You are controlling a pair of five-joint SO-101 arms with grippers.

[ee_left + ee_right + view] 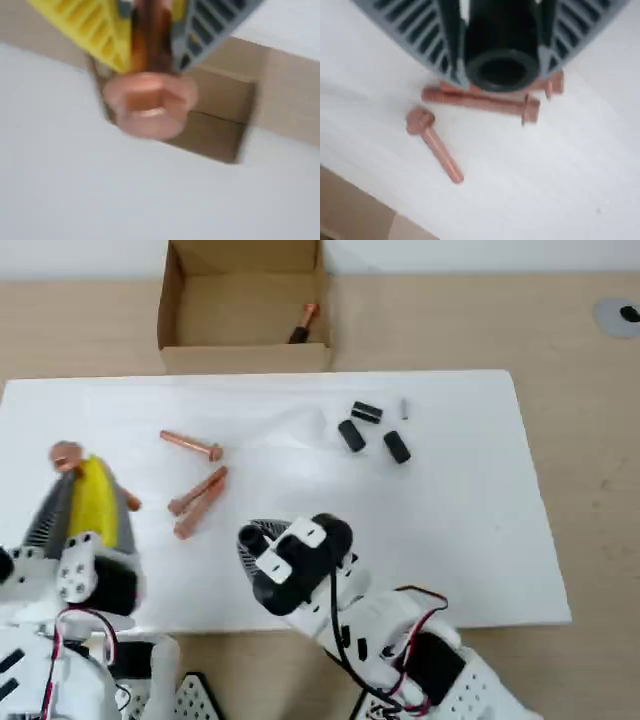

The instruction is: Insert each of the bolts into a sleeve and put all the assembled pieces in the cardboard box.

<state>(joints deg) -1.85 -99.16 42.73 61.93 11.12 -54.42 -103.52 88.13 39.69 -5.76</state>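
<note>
Left gripper (150,57) pinches bolt (150,102), right gripper (501,75) pinches sleeve (501,50); sleeve well apart to bolt's right, axes apparently unaligned.

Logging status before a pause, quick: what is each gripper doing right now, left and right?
Left gripper: closed on a copper bolt.
Right gripper: closed on a black sleeve.

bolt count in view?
5: sleeved bolt in the cardboard box; bolt in the left claw; lone bolt on the white sheet; two bolts side by side nearer the arms. Arms cover some sheet, so more may be hidden.
</note>
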